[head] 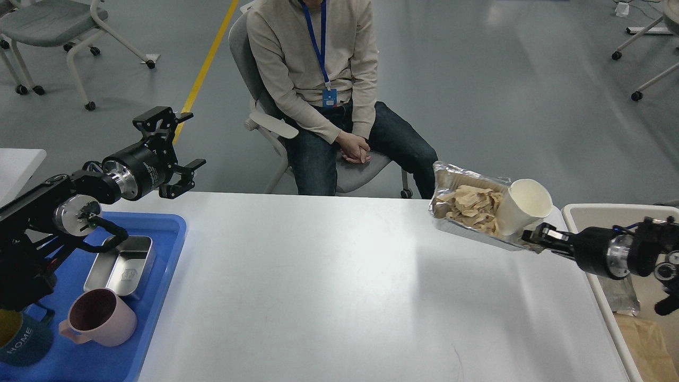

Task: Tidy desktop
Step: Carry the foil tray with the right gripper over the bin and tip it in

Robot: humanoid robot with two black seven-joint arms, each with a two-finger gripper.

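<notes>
Desktop (329, 286) smooth white, crinkled foil tray (467, 225)

The large white desktop (329, 286) lies flat, smooth, glossy, with rounded corners.

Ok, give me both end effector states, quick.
Left end effector: open, holding nothing, raised beyond the desktop.
Right end effector: closed on the rim of the foil tray, lifted and tilted.

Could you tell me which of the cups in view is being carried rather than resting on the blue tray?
The white paper cup, riding in the foil tray held by the right gripper. The pink mug and dark "HOME" mug sit on the blue tray.
</notes>
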